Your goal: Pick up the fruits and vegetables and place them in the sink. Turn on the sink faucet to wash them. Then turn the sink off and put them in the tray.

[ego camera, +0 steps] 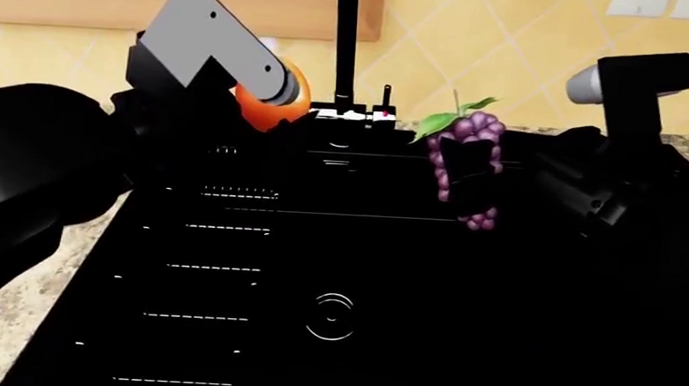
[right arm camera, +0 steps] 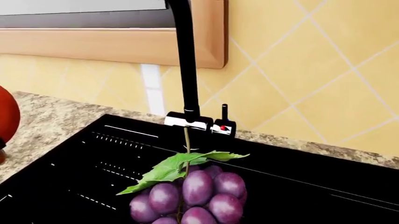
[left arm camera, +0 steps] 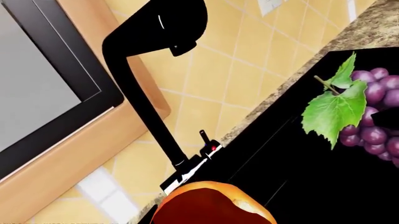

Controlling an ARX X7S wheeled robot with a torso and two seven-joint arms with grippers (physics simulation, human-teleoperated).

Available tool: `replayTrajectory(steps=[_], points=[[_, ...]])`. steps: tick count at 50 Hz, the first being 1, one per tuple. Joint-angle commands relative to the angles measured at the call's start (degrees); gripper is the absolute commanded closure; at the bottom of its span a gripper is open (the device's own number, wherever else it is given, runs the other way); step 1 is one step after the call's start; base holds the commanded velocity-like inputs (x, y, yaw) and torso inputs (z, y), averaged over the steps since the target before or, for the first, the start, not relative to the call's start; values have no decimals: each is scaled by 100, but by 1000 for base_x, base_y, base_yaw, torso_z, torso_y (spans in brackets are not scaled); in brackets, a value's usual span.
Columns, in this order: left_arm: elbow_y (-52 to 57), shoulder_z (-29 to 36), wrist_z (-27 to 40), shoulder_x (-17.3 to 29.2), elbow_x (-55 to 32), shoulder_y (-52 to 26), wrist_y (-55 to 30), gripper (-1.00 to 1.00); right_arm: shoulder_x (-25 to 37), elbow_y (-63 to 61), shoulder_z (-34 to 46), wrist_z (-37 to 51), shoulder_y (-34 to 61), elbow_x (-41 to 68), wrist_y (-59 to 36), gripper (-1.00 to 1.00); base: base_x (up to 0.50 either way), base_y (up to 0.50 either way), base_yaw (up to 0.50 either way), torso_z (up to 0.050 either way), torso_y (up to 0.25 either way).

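The black sink fills the head view, its drainer ridges at nine o'clock, its round drain near six, and nothing resting on its floor. Behind it runs the speckled stone counter, yellow wall tile and a wood-framed window.

The left arm reaches in from ten o'clock with the orange-red fruit at its tip, up above the basin's back edge, just at nine o'clock from the faucet. The left gripper appears closed around that fruit, though the fingers are hidden.

At two o'clock, the right gripper has the grape bunch pinched between dark fingers, hanging above the sink, green leaf up top. The faucet's lever, red dot showing, stands just beside the spout base, at eleven o'clock from the grapes.
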State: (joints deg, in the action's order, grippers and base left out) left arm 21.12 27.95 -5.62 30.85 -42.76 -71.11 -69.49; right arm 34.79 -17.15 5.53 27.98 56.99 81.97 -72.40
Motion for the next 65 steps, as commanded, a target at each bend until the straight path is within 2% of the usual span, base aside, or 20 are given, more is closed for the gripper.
replayTrajectory(steps=[1,15,24,27,33,37,52,65], points=[[31,-27,67,30,-67,34,6,100,13,-21,100,-116,55,-166,33,100,0,0,0,0,0],[64,-32,102,58,-120,123,10,100,18,-6,233,-300,45,-264,114,100,161,0,0,0,1],[163,7,153,130,-169,445,40,100,-17,75,330,-372,101,-280,123,100,0,0,0,0,0],[124,-15,162,111,-172,428,60,100,-50,286,776,-694,303,-663,37,100,0,0,0,0,0],[160,-102,196,142,-228,456,63,100,-269,1076,2391,-1864,790,-2100,235,100,0,0,0,0,0],[118,-107,193,147,-218,473,107,100,-514,1691,2988,-2385,1048,-2576,421,100,0,0,0,0,0],[143,-215,255,156,-318,375,43,100,-1302,3064,4190,-3517,1430,-3340,898,100,0,0,0,0,1],[194,-318,336,208,-419,349,-47,100,-2663,6350,5391,-5096,1669,-4526,2489,100,0,0,0,0,1]])
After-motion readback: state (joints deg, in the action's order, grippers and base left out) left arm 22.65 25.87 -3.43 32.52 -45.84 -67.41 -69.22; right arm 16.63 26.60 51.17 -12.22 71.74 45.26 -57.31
